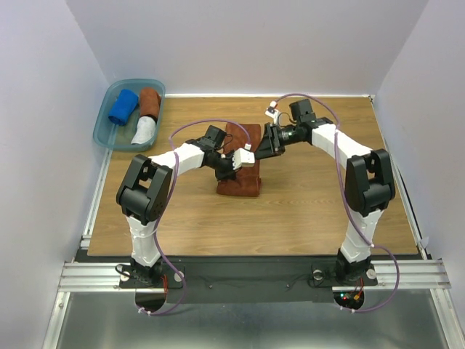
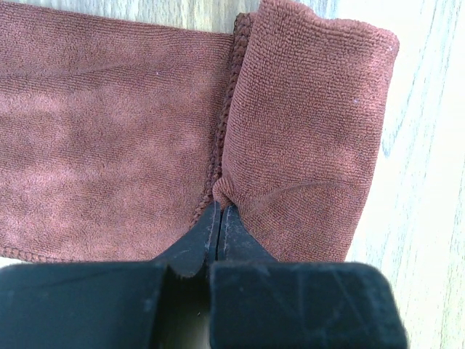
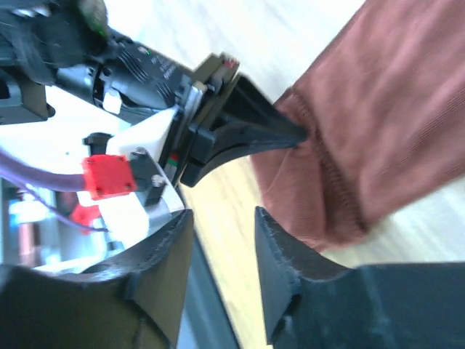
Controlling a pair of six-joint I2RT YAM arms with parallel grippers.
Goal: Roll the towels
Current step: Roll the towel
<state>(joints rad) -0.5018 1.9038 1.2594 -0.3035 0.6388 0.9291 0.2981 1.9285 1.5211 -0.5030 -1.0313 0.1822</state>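
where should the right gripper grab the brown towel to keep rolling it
On the folded-over end of the brown towel, at the edge opposite the left gripper, which is pinched shut on its near edge. That flap forms a raised fold. The open right gripper could come in from the towel's right side, level with the table.

The top view looks down from behind the arm bases onto the wooden surface. Both wrist cameras sit very close to the rust-brown terry-cloth towel, which all three views share; the right wrist view faces the left arm's fingers.
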